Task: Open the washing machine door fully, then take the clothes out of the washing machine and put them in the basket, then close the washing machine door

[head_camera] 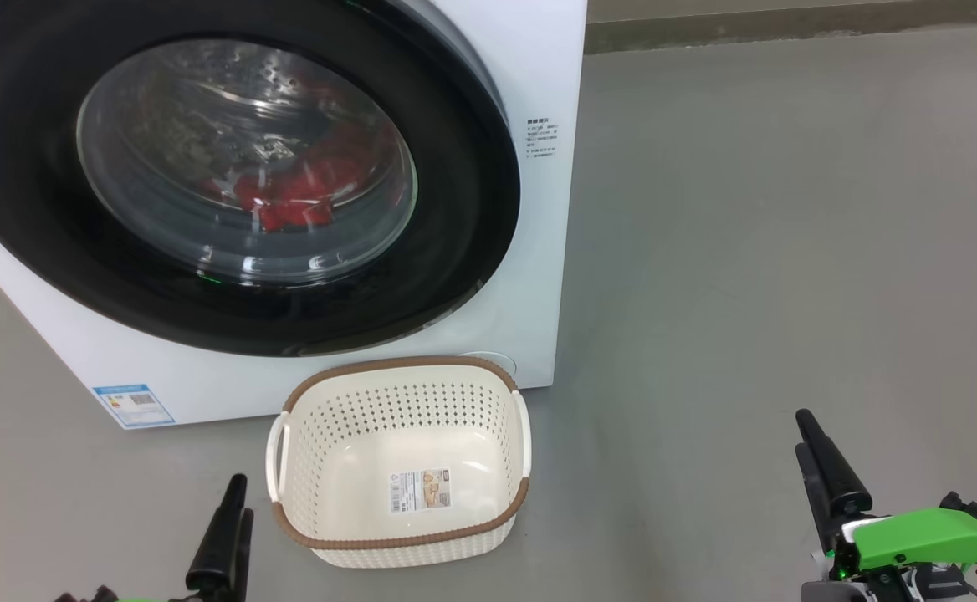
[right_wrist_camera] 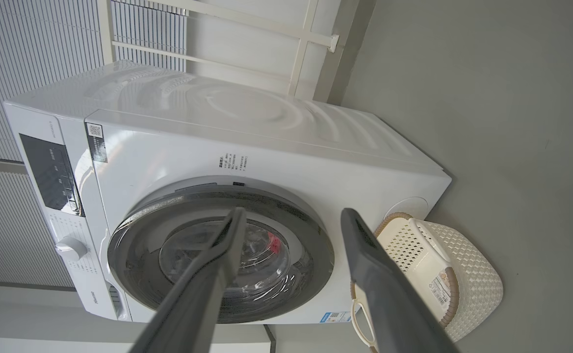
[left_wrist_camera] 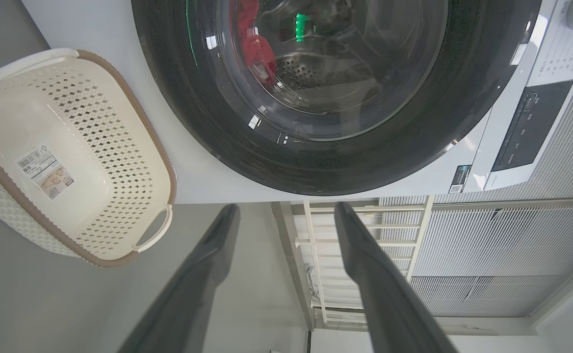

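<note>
The white washing machine stands at the upper left of the head view. Its door, black-rimmed with a glass bowl, lies flush against the front. Through the glass I see the red clothes low in the drum, and again as the clothes in the left wrist view. The cream basket sits empty on the floor just before the machine, a paper label on its bottom. My left gripper hovers left of the basket, fingers spread open. My right gripper is open at the lower right, well clear of both.
Grey floor stretches to the right of the machine. A dark skirting strip runs along the far wall. The machine's control panel and knob show in the right wrist view, with white railings and slatted panels behind the machine.
</note>
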